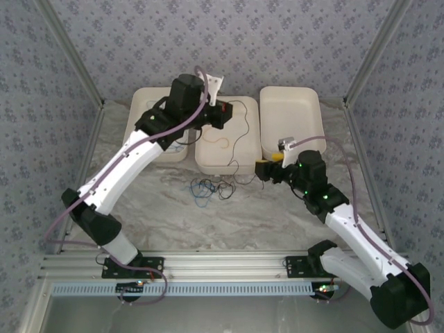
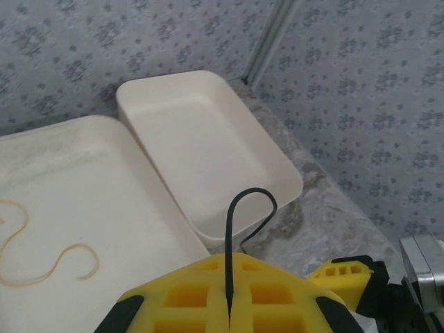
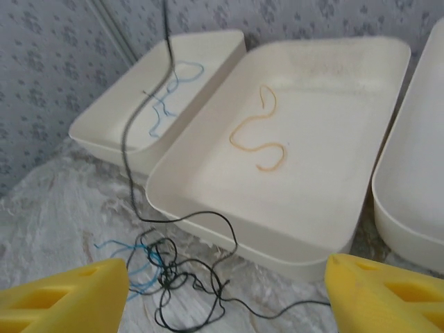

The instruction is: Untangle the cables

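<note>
Cables (image 3: pixel 173 277) in black and blue lie knotted on the marbled table (image 3: pixel 48 208), thin and limp, just before the middle tray (image 3: pixel 277 250). The right gripper (image 3: pixel 225 295) hangs near them, its yellow ribbed jaws spread wide apart. Beyond sit three smooth cream trays with rounded corners. The left tray (image 3: pixel 104 135) holds a blue cable (image 3: pixel 170 90), the middle one a curled tan cable (image 3: pixel 258 135), and the right tray (image 3: pixel 409 208) is alongside. A black cable (image 3: pixel 125 142) climbs from the knot to the left gripper (image 2: pixel 229 295), which is clenched on it.
</note>
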Robot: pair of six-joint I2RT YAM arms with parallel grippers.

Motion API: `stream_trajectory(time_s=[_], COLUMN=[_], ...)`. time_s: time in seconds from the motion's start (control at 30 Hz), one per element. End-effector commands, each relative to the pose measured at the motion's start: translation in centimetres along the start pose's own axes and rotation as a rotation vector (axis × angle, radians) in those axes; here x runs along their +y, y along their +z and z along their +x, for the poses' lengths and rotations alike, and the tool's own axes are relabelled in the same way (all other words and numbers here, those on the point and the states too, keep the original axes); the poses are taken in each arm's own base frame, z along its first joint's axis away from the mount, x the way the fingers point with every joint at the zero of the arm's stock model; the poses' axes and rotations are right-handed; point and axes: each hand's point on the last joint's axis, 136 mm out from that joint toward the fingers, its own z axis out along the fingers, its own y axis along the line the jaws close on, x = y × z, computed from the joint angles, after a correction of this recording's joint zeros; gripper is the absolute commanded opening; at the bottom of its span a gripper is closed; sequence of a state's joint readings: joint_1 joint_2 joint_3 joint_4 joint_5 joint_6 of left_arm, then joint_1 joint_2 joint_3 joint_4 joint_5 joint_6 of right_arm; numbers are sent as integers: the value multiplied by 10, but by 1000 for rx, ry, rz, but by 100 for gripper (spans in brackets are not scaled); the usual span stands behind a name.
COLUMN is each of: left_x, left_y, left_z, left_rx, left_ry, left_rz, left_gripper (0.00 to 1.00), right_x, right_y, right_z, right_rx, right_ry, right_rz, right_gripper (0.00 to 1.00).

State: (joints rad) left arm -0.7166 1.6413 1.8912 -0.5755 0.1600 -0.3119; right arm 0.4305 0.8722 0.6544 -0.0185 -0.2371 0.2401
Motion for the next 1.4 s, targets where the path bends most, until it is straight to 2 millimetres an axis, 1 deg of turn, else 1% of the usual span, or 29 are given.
stream_trajectory(time_s=[0.0, 0.07, 0.1, 0.13, 0.2, 0.33, 0.4, 0.43, 0.47, 0.5, 0.57, 0.63, 0.7, 0.73, 0.77, 0.8, 0.83, 0.93, 0.97, 1.0, 1.03, 1.07, 1.17, 1.23, 1.27, 1.33, 1.37], left_x=[-35, -44, -47, -50, -55, -64, -69, -70, -71, -71, -69, -67, -67, -66, -65, -62, -58, -50, -47, -41, -35, -29, -3, 18, 30, 52, 62], left_y=[-5, 0, 3, 5, 7, 5, 4, 5, 4, 5, 7, 7, 6, 6, 6, 6, 7, 11, 12, 13, 14, 14, 9, -1, -4, -21, -26], left_z=[-18, -19, -21, -22, -26, -34, -36, -36, -37, -37, -33, -33, -33, -34, -36, -38, -40, -44, -45, -45, -45, -44, -37, -30, -21, -8, 5], left_rx=[-15, -9, -5, -6, -13, -32, -36, -33, -34, -29, -7, -6, -9, -13, -20, -28, -35, -48, -50, -53, -58, -60, -67, -88, -83, -98, -87], left_ry=[67, 83, 90, 95, 98, 105, 108, 111, 113, 112, 108, 105, 103, 100, 96, 87, 72, 33, 20, 7, -7, -20, -69, -108, -126, -159, -169], left_rz=[125, 145, 154, 158, 165, 180, 186, 188, 189, 188, 175, 169, 166, 159, 152, 134, 115, 80, 66, 38, 4, -31, -163, -272, -329, -438, -485], left_gripper=[0, 0, 0, 0, 0, 0, 0, 0, 0, 0, 0, 0, 0, 0, 0, 0, 0, 18, 29, 44, 54, 59, 64, 64, 65, 65, 65], right_x=[21, 25, 25, 26, 26, 12, 11, 13, 14, 15, 14, 7, 3, 1, 1, 0, 0, -6, -9, -12, -17, -18, -29, -37, -41, -54, -62], right_y=[-21, -26, -27, -26, -22, -9, -4, -1, 1, 2, 2, -2, -9, -13, -18, -22, -28, -37, -38, -39, -39, -40, -42, -42, -41, -39, -36], right_z=[-53, -69, -76, -85, -95, -108, -113, -115, -118, -122, -130, -142, -156, -163, -171, -179, -191, -217, -224, -232, -240, -247, -271, -286, -292, -305, -307], right_rx=[-152, -176, -178, -176, -164, -138, -134, -136, -142, -149, -165, -191, -226, -242, -257, -268, -289, -313, -316, -320, -324, -332, -365, -383, -389, -400, -397], right_ry=[-75, -94, -96, -95, -89, -55, -39, -37, -35, -33, -34, -34, -36, -37, -43, -48, -57, -57, -54, -48, -41, -41, -33, -28, -26, -15, -6], right_rz=[-65, -69, -70, -81, -91, -59, -79, -91, -101, -109, -97, -56, -32, -20, -10, 4, 17, 57, 65, 75, 86, 94, 133, 151, 159, 190, 205], right_gripper=[77, 77, 80, 80, 80, 80, 79, 76, 71, 63, 42, 19, 3, 0, 0, 0, 0, 0, 0, 0, 0, 0, 0, 0, 0, 0, 0])
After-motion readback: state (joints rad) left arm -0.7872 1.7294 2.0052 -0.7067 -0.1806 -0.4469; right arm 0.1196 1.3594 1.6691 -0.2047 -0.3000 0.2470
